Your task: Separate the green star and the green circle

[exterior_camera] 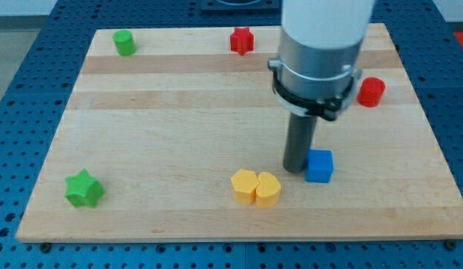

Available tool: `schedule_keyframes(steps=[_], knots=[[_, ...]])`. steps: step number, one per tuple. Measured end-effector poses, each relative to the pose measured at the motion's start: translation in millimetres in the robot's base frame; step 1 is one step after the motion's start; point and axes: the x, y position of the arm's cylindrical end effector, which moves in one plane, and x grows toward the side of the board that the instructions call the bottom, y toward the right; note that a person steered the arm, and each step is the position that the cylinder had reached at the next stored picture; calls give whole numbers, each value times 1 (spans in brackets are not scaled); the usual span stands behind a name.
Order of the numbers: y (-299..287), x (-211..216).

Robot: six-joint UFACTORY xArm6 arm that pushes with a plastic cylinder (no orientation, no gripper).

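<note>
The green star lies near the board's bottom left corner. The green circle stands near the top left corner, far from the star. My tip rests on the board right of centre, touching or nearly touching the left side of a blue cube. It is far to the right of both green blocks.
A yellow heart-like pair of blocks lies just below and left of my tip. A red star sits at the top centre. A red cylinder sits at the right. The wooden board ends at a blue perforated table.
</note>
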Motion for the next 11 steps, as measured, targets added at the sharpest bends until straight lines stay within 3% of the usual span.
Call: schedule_keyframes(steps=[2, 11], knots=[[49, 9], [145, -32]])
